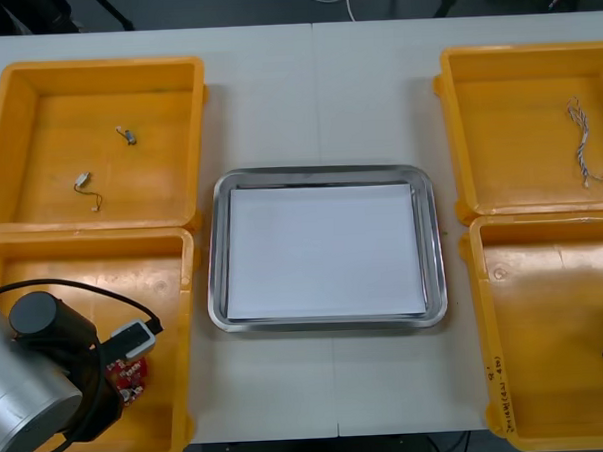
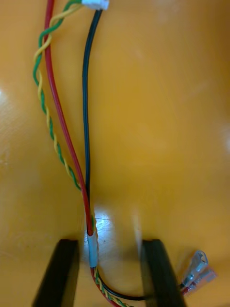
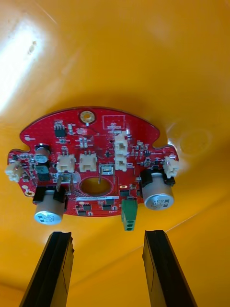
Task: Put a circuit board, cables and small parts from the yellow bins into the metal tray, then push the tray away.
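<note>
Hovering in the near-left yellow bin (image 1: pixel 189 291), at 8 o'clock from the metal tray (image 1: pixel 214 250), your left end effector (image 3: pixel 108 234) stands open, the one circuit board (image 3: pixel 91 163) lying flat just ahead of its fingertips, not touching. At 4 o'clock your right end effector (image 2: pixel 109 242), also open, straddles one cable bundle (image 2: pixel 86 144) whose long axis runs straight out between the fingers. You have four bins, two small wired parts (image 1: pixel 82 181) at 10 o'clock, one blue and white cable (image 1: pixel 581 139) at 2 o'clock
</note>
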